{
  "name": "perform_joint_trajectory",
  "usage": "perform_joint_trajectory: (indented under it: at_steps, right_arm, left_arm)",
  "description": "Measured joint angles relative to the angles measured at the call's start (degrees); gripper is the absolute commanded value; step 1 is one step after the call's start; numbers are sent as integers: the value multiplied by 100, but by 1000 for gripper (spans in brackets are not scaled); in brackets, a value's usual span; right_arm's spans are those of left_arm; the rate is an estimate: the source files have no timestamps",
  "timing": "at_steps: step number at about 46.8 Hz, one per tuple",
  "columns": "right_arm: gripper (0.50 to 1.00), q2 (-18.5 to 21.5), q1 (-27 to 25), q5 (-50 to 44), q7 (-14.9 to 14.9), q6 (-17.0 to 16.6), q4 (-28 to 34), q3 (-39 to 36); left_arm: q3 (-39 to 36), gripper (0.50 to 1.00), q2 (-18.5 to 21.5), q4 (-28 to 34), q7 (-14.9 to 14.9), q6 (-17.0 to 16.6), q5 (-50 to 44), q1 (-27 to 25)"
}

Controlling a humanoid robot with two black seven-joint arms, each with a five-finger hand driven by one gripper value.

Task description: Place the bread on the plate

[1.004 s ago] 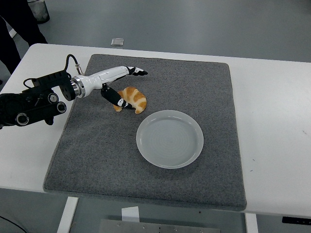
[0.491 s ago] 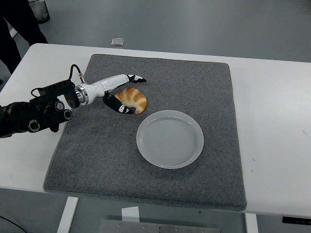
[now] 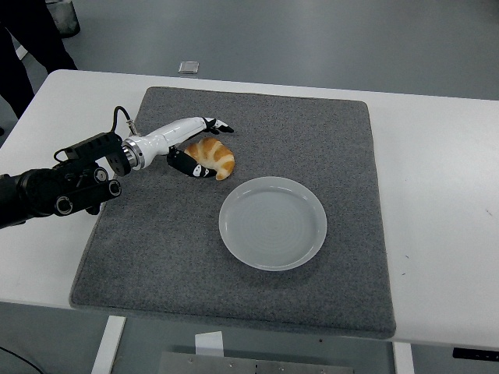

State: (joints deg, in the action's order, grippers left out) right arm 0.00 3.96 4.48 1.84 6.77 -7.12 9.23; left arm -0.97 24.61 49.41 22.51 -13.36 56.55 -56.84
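Head view: left hand (image 3: 195, 146), fingers (image 3: 218, 125) parted around the golden-brown crescent bread (image 3: 213, 158) (touching it), beside the round white plate (image 3: 272, 223).

bread (image 3: 214, 157) to plate (image 3: 272, 223) (unobstructed)

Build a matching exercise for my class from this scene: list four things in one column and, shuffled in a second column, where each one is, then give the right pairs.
Things
1. golden-brown crescent bread
2. round white plate
3. grey felt mat
4. robot's left hand

Places
A. spread over the white table, under everything else
B. reaching in from the left, fingers around the bread
C. on the mat, up and left of the plate
D. empty, near the mat's centre

Pairs: 1-C, 2-D, 3-A, 4-B
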Motion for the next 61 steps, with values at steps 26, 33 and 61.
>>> perform_joint_trajectory:
  at_steps: [26, 33, 61]
  right_arm:
    - [952, 0, 0, 0, 5, 1, 0, 0]
    - [952, 0, 0, 0, 5, 0, 0, 0]
    - [952, 0, 0, 0, 2, -5, 0, 0]
  left_arm:
    - [52, 500, 5, 11, 0, 0, -1, 13]
    - [59, 500, 24, 9, 125, -4, 9, -42]
    - [65, 500, 406, 85, 301, -337, 46, -273]
